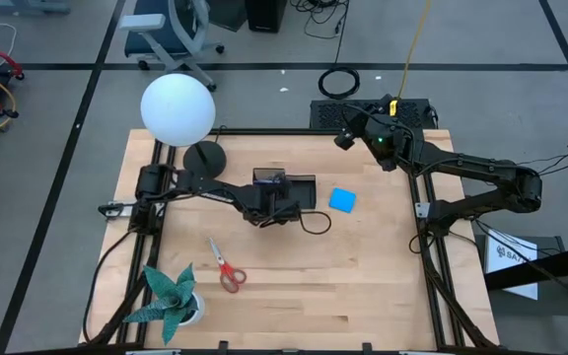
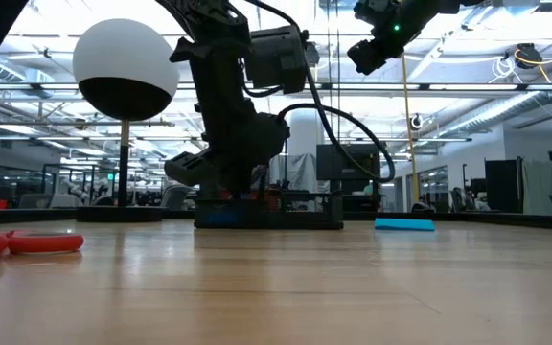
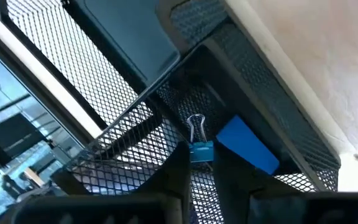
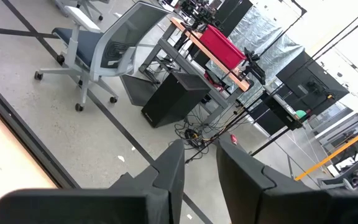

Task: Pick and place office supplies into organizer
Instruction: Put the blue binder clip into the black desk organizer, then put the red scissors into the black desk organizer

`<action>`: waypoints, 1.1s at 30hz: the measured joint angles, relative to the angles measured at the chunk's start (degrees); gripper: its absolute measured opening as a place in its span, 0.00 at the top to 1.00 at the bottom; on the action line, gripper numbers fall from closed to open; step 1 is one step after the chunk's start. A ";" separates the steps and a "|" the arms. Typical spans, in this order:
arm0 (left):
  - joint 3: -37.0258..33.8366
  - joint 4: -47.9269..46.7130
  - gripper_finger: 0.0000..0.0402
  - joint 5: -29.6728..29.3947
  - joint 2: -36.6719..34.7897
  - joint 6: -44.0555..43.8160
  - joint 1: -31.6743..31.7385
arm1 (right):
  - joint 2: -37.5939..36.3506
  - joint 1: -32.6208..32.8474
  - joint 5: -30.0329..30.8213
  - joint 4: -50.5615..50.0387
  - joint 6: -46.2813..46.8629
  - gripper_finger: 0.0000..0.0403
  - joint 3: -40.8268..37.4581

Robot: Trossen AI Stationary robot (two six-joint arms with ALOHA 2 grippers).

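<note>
With your left end effector (image 3: 199, 163) narrowly pinching the small blue binder clip (image 3: 200, 151) inside the organizer (image 3: 123, 118), open just enough to drop it, then lift straight up, clear of the mesh walls.

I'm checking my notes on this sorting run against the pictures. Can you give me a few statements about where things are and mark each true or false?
1. The left pincer is down in the black mesh organizer with a small blue binder clip between its fingers. True.
2. The red-handled scissors are already in the organizer. False: they lie on the table, near the green paper plant.
3. The blue square pad lies on the table beside the organizer, outside it. True.
4. The right pincer holds a pen over the organizer. False: it holds nothing and sits raised at the table's far right corner.
</note>
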 joint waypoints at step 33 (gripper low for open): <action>-0.04 -2.57 0.57 0.09 -4.08 -10.57 -8.87 | 0.00 0.02 0.00 0.00 0.00 0.79 0.00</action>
